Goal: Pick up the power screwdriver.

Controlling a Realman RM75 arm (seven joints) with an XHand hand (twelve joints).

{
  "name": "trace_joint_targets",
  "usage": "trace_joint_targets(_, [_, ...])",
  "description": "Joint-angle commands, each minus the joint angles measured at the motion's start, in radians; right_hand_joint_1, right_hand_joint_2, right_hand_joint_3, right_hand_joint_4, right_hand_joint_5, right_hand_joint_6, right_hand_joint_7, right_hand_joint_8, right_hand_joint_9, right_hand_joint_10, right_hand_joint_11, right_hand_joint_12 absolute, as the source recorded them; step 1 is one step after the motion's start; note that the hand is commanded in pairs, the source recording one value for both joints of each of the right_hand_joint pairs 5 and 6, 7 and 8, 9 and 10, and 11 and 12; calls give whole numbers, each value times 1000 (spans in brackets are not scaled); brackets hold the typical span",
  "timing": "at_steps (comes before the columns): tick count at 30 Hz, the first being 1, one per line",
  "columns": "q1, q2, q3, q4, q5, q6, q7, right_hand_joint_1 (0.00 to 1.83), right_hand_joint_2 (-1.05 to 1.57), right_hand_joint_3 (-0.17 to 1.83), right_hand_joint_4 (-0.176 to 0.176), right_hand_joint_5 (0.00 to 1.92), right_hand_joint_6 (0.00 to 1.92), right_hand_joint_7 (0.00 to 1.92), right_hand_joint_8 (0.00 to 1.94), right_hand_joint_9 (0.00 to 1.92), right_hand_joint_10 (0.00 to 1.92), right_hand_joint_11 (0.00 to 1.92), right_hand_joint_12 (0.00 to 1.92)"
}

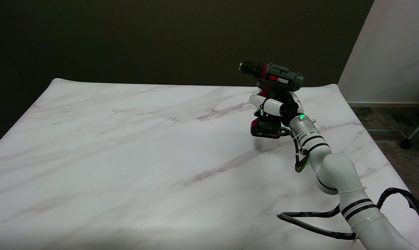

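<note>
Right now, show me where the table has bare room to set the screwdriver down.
The whole left and middle of the table is bare, from the far edge to the near one. The only crowding is at right: the right hand holds the screwdriver, with the arm and cable below.

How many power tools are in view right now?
1. The screwdriver is upright in the right hand, which grips its handle above the table's far right part, chuck pointing left. Nothing else could hide another.
</note>
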Motion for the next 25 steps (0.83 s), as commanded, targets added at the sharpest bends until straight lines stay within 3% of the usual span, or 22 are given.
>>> trace_joint_targets(1, [4, -5, 0, 5, 18, -1, 0, 1293, 1502, 224, 13, 1920, 1920, 1920, 1920, 1920, 1920, 1920, 1920])
trace_joint_targets(19, [8, -7, -1, 10, 18, -1, 0, 1315, 1468, 213, 2, 1920, 1920, 1920, 1920, 1920, 1920, 1920, 1920])
trace_joint_targets(23, [9, -7, -1, 10, 18, -1, 0, 1269, 1567, 240, 41, 1920, 1920, 1920, 1920, 1920, 1920, 1920, 1920])
trace_joint_targets(24, [9, -7, -1, 10, 18, -1, 0, 1296, 1533, 228, -34, 1565, 1565, 1920, 1920, 1920, 1920, 1920, 1920])
trace_joint_targets(25, [10, -7, -3, 10, 18, -1, 0, 1321, 1499, 226, -63, 1371, 1371, 1920, 1920, 1920, 1920, 1920, 1920])
